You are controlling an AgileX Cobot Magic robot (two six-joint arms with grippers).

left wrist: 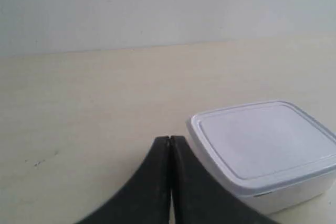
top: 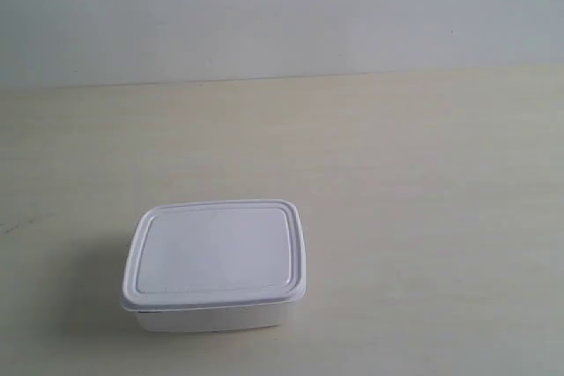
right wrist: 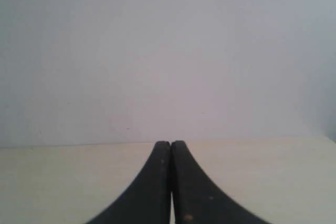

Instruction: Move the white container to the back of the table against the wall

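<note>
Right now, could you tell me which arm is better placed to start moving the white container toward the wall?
The left arm, probably. Its shut left gripper has the white container in view; the right gripper, also shut, faces only table and wall, no container in view.

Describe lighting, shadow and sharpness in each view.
Exterior view: soft even light, faint shadow on the table beside the container, no glare. Left wrist view: left gripper dark, container slightly hazy. Right wrist view: flat grey wall, right gripper nearly black, soft-edged.
</note>
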